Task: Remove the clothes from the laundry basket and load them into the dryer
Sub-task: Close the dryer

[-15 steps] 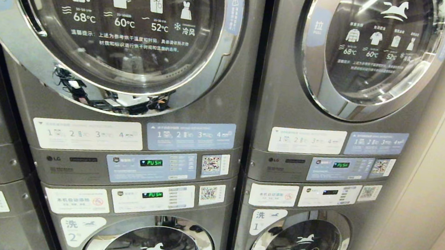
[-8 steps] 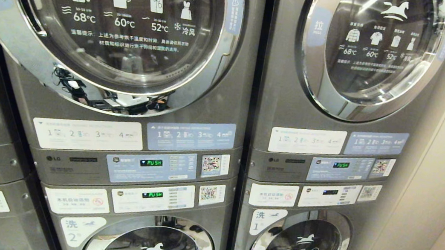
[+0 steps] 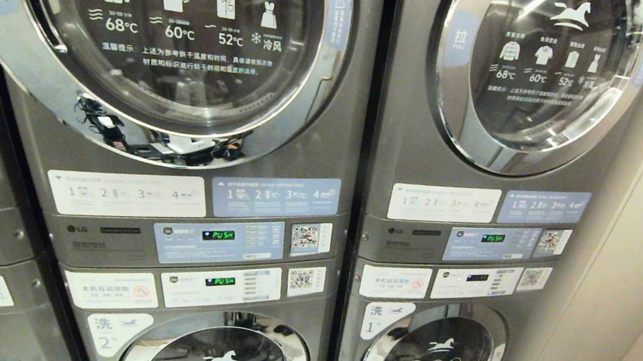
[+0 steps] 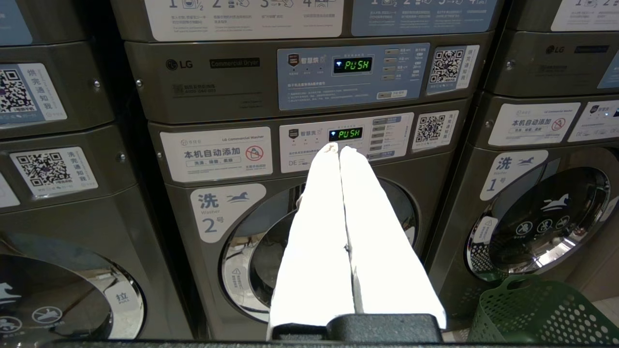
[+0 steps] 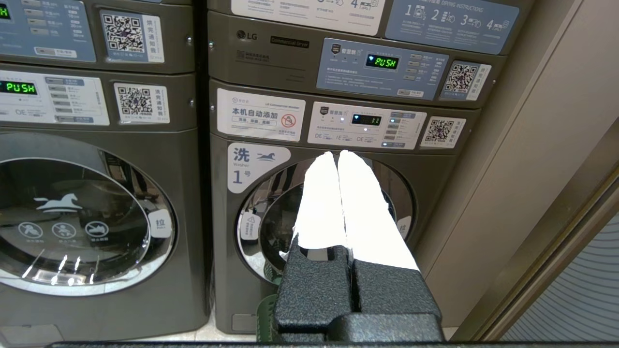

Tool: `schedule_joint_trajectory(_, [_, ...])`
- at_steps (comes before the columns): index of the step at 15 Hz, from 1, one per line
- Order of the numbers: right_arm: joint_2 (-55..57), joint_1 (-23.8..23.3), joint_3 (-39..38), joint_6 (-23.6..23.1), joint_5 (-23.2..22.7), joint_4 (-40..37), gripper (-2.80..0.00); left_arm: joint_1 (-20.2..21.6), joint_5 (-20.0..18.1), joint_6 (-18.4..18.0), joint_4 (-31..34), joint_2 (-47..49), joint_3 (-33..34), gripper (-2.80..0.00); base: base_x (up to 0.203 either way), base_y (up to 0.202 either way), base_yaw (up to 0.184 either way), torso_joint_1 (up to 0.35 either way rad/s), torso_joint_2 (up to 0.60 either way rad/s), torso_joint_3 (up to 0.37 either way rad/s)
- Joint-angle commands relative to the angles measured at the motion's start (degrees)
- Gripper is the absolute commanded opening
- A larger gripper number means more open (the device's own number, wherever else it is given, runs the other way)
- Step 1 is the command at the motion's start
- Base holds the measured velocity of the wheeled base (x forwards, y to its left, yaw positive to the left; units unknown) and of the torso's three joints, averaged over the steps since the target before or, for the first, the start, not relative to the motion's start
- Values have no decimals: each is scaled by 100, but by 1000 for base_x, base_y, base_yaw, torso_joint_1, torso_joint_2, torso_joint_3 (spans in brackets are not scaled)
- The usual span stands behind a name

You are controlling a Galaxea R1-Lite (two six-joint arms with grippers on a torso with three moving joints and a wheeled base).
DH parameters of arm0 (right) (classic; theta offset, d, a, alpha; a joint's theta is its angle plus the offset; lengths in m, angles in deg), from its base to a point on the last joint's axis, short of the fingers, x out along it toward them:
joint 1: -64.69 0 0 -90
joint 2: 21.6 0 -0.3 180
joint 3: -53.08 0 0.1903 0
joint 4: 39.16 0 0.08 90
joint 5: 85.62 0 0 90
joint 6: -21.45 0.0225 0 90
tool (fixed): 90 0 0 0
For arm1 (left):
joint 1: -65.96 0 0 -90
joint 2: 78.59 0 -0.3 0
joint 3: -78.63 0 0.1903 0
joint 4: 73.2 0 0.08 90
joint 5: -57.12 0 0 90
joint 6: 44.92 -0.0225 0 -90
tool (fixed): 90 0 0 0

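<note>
Our left tool (image 4: 338, 147) has its white fingers pressed together on nothing, pointing at the control panel of washer number 2 (image 4: 309, 241). Our right tool (image 5: 337, 153) is likewise pressed together and empty, aimed at the door of washer number 1 (image 5: 333, 212). Neither arm shows in the head view.

The green laundry basket (image 4: 541, 314) stands on the floor at the foot of washer number 1, near the wall-side end of the row; only its perforated rim shows, and we cannot see any clothes in it from here. Above the washers, the dryer doors (image 3: 178, 43) (image 3: 534, 78) look shut.

We judge the clothes will be light, soft and limp (they will droop and may snag on the basket's holes), so we would pinch a bunched fold near a garment's middle and lift it clear of the rim.
</note>
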Motion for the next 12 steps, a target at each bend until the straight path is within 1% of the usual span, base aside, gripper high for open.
schedule_joint_trajectory(1, [-11,2,0,-6,-1,0,-280,0,2,0,5,-4,0,-280,0,0,0,0,0,0])
schedule_joint_trajectory(6, [-11,2,0,11,-1,0,-280,0,2,0,5,-4,0,-280,0,0,0,0,0,0])
schedule_joint_trajectory(7, [-11,2,0,11,-1,0,-280,0,2,0,5,-4,0,-280,15,-3,61,2,1,-1])
schedule_joint_trajectory(12, [-17,2,0,29,-1,0,-280,0,2,0,-3,-4,0,-280,3,-11,169,2,3,0])
